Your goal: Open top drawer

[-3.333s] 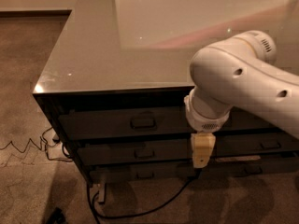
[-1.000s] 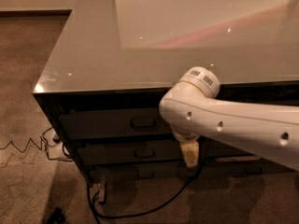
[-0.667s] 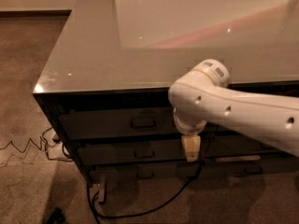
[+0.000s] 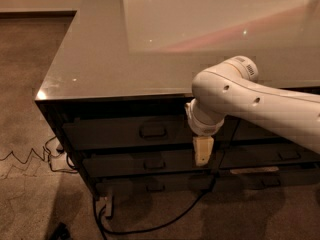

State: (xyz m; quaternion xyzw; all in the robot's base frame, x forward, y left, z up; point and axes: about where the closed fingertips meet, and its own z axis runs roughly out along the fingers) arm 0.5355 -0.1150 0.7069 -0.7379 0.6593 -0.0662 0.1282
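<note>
The top drawer (image 4: 120,132) is a wide, dark front just under the glossy cabinet top, shut flush, with a small rectangular loop handle (image 4: 153,130) at its middle. My gripper (image 4: 202,151) hangs from the white arm (image 4: 260,101), which comes in from the right. It points down in front of the cabinet, to the right of the handle and a little below it, at the level of the second drawer. It holds nothing that I can see.
Two more dark drawers (image 4: 145,163) with like handles lie below, and another column of drawers (image 4: 280,154) stands to the right. Black cables (image 4: 150,224) and a power strip (image 4: 60,156) lie on the carpet at the cabinet's foot. The grey countertop (image 4: 125,49) juts out above the drawers.
The arm's elbow has swung right and up, and the gripper has moved down while staying right of the handle. The drawer has stayed shut.
</note>
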